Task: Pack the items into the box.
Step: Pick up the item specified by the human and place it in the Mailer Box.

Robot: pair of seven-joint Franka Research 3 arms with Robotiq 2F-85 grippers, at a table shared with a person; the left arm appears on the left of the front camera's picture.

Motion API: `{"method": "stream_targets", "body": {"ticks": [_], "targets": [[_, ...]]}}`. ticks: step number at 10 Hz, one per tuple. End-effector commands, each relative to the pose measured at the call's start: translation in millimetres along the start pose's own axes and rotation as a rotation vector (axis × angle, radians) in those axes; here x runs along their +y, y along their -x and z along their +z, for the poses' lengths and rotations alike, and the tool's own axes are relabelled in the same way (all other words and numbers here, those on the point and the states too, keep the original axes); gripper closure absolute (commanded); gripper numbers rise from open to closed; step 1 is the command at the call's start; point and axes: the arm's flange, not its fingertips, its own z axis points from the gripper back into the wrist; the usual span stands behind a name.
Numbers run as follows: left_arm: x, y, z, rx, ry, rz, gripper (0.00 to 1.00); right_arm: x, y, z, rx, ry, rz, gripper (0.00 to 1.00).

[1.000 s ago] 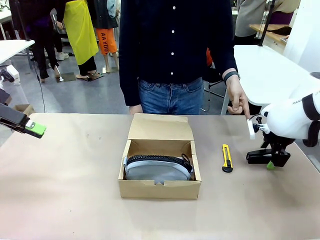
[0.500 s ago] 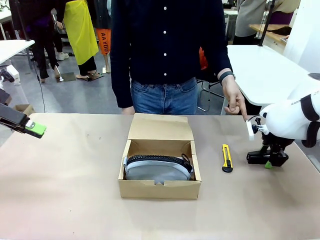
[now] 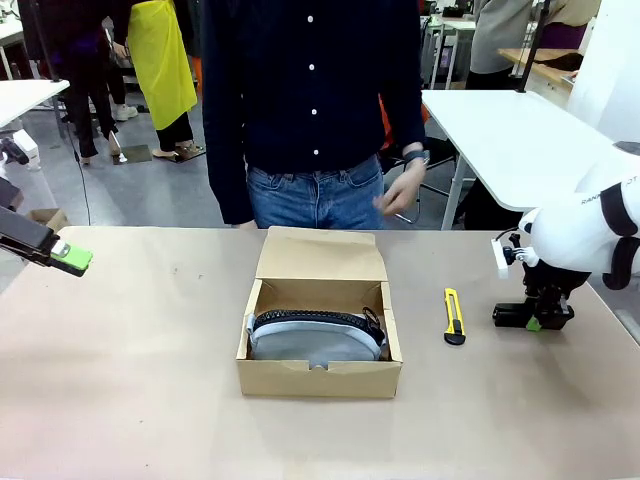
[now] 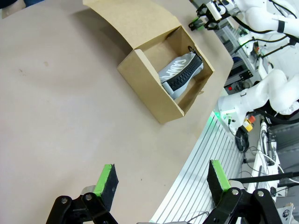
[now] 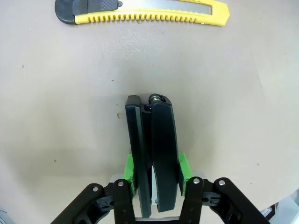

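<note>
Right claw (image 5: pixel 155 171) pinches shut on the small black desk stapler (image 5: pixel 159 135), down on the tan surface (image 3: pixel 150 400) at the right; left claw (image 4: pixel 161 179) hangs wide open, empty, far left. Soft grey zip pouch (image 3: pixel 315 342) already lies in the open brown cardboard box (image 3: pixel 320 380), so next, I reckon: lift the stapler, carry it left, clear the box wall.

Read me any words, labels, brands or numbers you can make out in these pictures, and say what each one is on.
"CAM...": white lettering on the grey zip pouch inside the cardboard box. It seems to start this way, and the rest is too blurred to read.
Small dark lettering on the right arm's white casing: too small to read.
Yellow utility knife and black stapler: no print visible.
</note>
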Motion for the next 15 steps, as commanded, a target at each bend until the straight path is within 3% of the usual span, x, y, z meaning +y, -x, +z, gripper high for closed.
{"method": "stream_targets", "body": {"ticks": [1,6,10,11,13,14,15], "targets": [[1.2,2.4,1.9,0.0,-0.002,-0.014,0.0,-2.9,1.4,-3.8,-0.021,-0.012,0.029,1.0],[1.2,2.4,1.9,0.0,-0.002,-0.014,0.0,-0.2,-0.1,2.1,-0.024,-0.038,0.041,1.0],[1.2,2.4,1.9,0.0,-0.002,-0.014,0.0,37.0,-35.4,131.6,0.018,0.019,0.08,1.0],[1.2,2.4,1.9,0.0,-0.002,-0.014,0.0,42.4,-45.0,150.3,0.026,0.005,0.065,1.0],[1.2,2.4,1.9,0.0,-0.002,-0.014,0.0,39.6,-43.7,147.3,0.021,0.008,-0.02,1.0],[1.2,2.4,1.9,0.0,-0.002,-0.014,0.0,47.2,-41.6,156.4,0.004,0.017,0.083,0.7],[1.2,2.4,1.9,0.0,-0.002,-0.014,0.0,47.2,-41.6,156.4,0.004,0.017,0.083,0.7]]}}
